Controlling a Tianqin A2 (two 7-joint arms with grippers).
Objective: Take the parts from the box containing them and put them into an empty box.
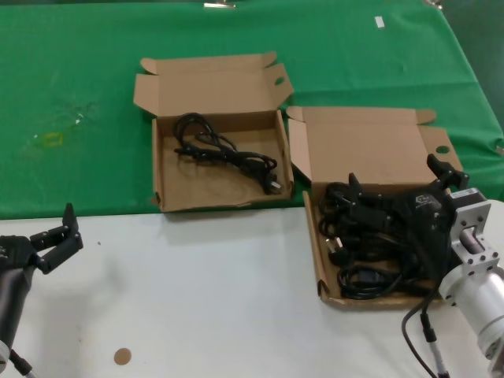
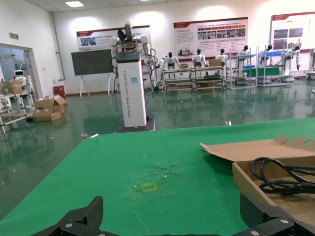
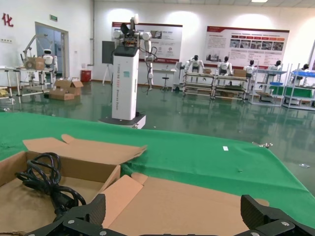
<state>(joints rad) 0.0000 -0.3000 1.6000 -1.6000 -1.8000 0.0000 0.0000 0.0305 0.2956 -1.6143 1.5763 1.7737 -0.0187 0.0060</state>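
The box containing the parts (image 1: 313, 236) lies at the right with its tall lid (image 1: 370, 146) up. Many black cables (image 1: 358, 252) fill it. My right gripper (image 1: 394, 172) hovers open just above that pile, holding nothing; in the right wrist view the right gripper (image 3: 173, 206) faces the lid panel (image 3: 187, 196). The other box (image 1: 161, 177) sits to the left on the green cloth, with one coiled black cable (image 1: 228, 150) in it; the cable (image 2: 283, 179) also shows in the left wrist view. My left gripper (image 1: 53, 228) waits open over the white table at the front left, seen as the left gripper (image 2: 171, 209).
A green cloth (image 1: 79, 63) covers the far part of the table and a white surface (image 1: 197, 291) the near part. A yellow mark (image 1: 51, 140) is on the cloth at the left. A small brown disc (image 1: 121, 356) lies on the white surface.
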